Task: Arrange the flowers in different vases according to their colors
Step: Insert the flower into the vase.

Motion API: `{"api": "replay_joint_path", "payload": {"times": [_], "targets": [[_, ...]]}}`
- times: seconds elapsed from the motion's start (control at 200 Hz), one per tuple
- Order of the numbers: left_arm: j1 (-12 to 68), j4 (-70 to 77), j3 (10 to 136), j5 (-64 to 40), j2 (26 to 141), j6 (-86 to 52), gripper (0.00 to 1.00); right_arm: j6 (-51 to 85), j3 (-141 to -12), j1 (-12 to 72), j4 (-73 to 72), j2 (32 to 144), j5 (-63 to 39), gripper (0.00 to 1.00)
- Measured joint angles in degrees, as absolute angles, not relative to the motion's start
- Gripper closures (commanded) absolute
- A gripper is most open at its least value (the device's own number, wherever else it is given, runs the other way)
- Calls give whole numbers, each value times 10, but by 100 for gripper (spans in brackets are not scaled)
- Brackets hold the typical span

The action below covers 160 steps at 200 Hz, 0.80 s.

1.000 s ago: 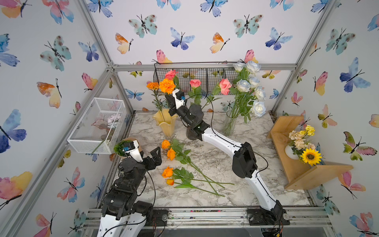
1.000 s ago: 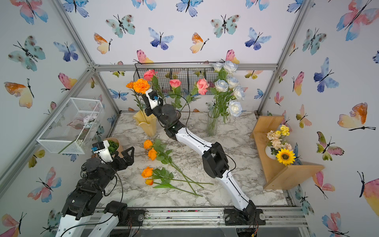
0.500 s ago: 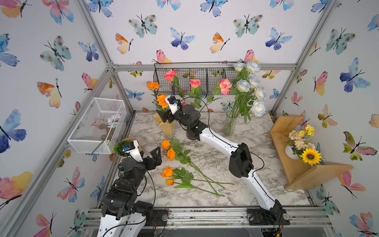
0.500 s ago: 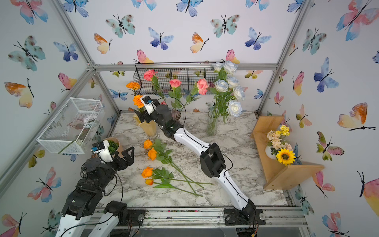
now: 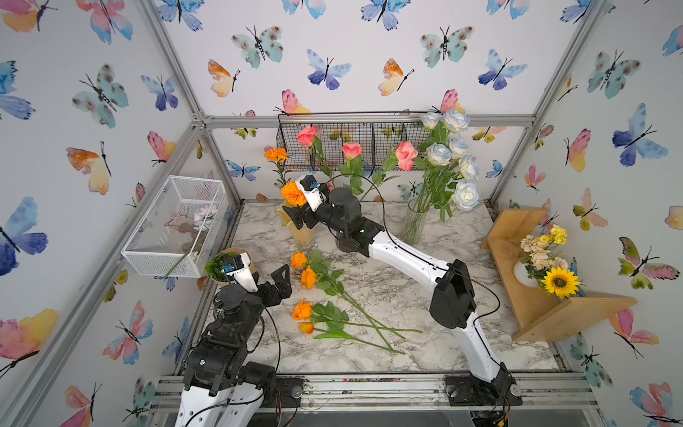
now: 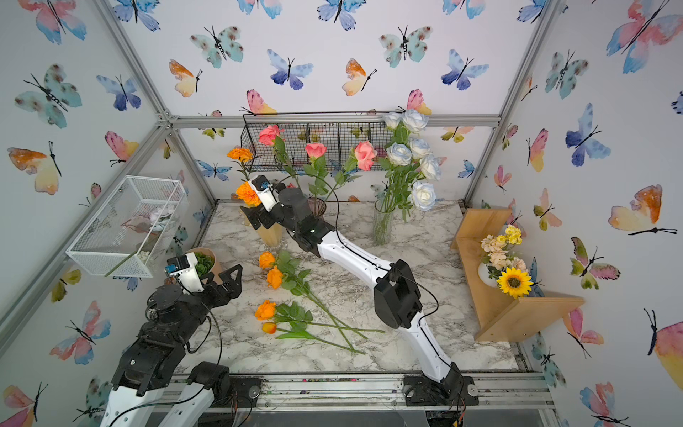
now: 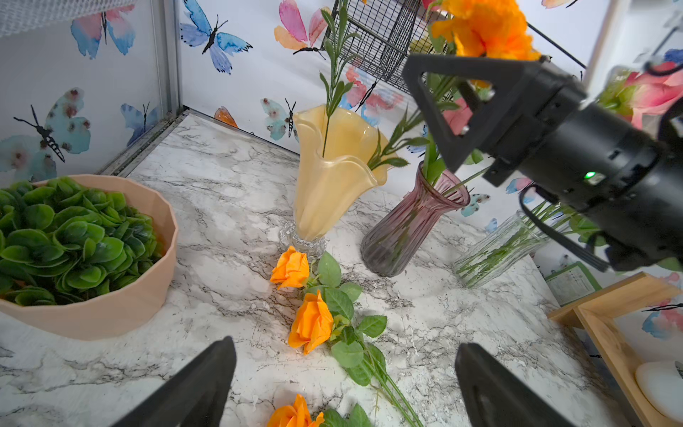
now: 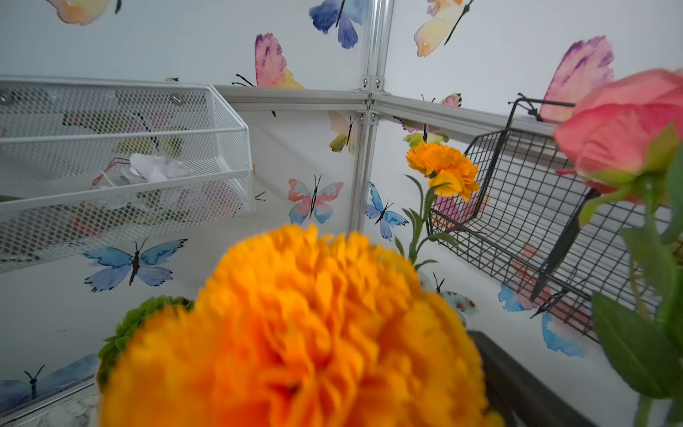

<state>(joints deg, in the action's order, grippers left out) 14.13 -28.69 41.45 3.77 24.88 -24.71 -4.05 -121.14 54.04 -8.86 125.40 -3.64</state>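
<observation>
**Desk:** Any writing you can read?

**Me:** Only a green-edged card [image 7: 571,283] behind the clear vase [image 7: 495,247]. Its print is too small for me.

**Desk:** Where is your right gripper?

**Me:** My right gripper [image 5: 298,218] hangs at the rim of the yellow vase [image 5: 303,234]. Its fingers look apart in both top views. An orange marigold [image 5: 293,194] sits just above it, with its stem running down into that vase. I cannot tell whether a finger touches the stem. A taller marigold [image 5: 276,154] stands in the same vase.

**Desk:** And the left?

**Me:** My left gripper [image 7: 345,344] is spread wide with nothing in it, well above the marble table [image 5: 436,360]. Just ahead of it lie three orange roses [image 5: 308,277] and an orange tulip [image 5: 306,327], their stems crossing.

**Desk:** Anything in the way?

**Me:** The succulent pot [image 7: 111,307] sits just beside my left arm. The purple vase [image 7: 406,229], holding pink roses [image 5: 405,155], stands right behind my right wrist. The clear vase holds the white-blue roses [image 5: 438,153].
</observation>
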Motion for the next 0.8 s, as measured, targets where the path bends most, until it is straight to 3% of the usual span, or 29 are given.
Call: {"api": "replay_joint_path", "payload": {"times": [0.501, 0.801], "targets": [[144, -285, 415, 38, 249, -247, 1, 1, -1053, 571, -72, 1076, -6, 1], [144, -285, 415, 38, 253, -247, 1, 45, -988, 570, 20, 910, 15, 1]]}}
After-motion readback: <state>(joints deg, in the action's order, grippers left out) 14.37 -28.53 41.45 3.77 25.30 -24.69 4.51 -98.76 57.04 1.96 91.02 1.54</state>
